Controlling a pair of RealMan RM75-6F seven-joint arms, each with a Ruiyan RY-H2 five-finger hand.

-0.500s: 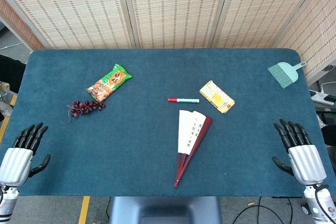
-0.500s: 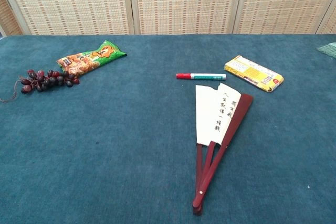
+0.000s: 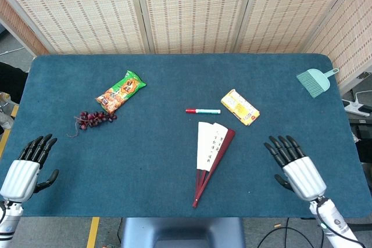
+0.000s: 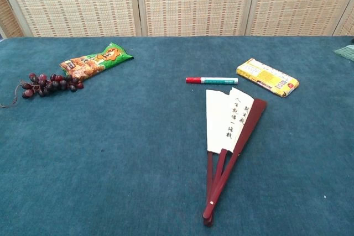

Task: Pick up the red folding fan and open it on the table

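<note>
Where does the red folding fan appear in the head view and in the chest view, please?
Head view: the red folding fan lies just right of centre, near the table's front edge.
Chest view: the red folding fan fills the lower right-centre, pivot nearest the camera.
Shared landmark: the red-capped marker just beyond the fan's paper tips.

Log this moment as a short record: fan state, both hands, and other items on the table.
fan: red folding fan flat on the table, partly spread, untouched
left hand: left hand open, near left edge, holding nothing
right hand: right hand open, right of the fan, apart from it
other items: marker, yellow packet, snack bag, grapes, teal dustpan
</note>
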